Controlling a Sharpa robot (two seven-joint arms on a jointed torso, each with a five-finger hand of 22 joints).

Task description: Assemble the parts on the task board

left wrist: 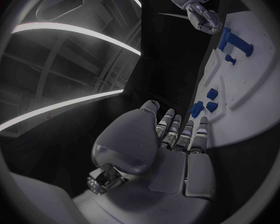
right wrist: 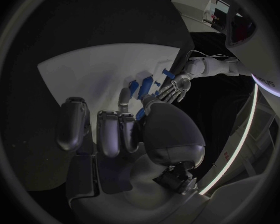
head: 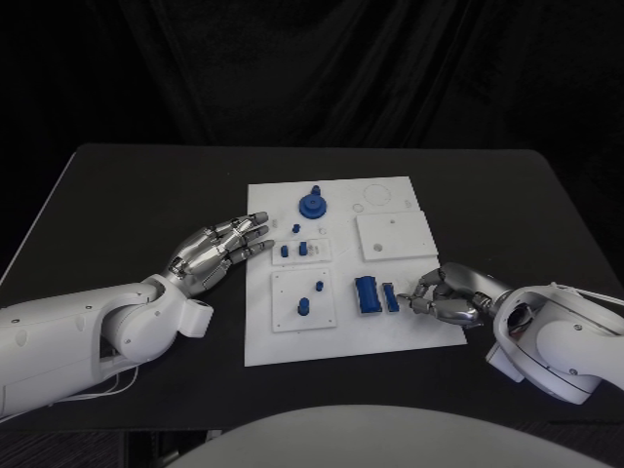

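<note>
We see the task board (head: 343, 336) lying flat at the middle of the black worktop (head: 130, 195), with small blue parts on it: a round knobbed piece (head: 314, 206) toward twelve o'clock, tiny pegs (head: 295, 250) near the centre, and a blue block (head: 367, 295) toward five o'clock. Our left hand (head: 225, 249) rests released at the board's nine o'clock edge, fingers spread and grasping nothing. Our right hand (head: 446, 295) sits curled just beside the block at four o'clock; we cannot tell whether it pinches anything. We judge these parts light, rigid, smooth plastic, best pinched across their flat sides.
</note>
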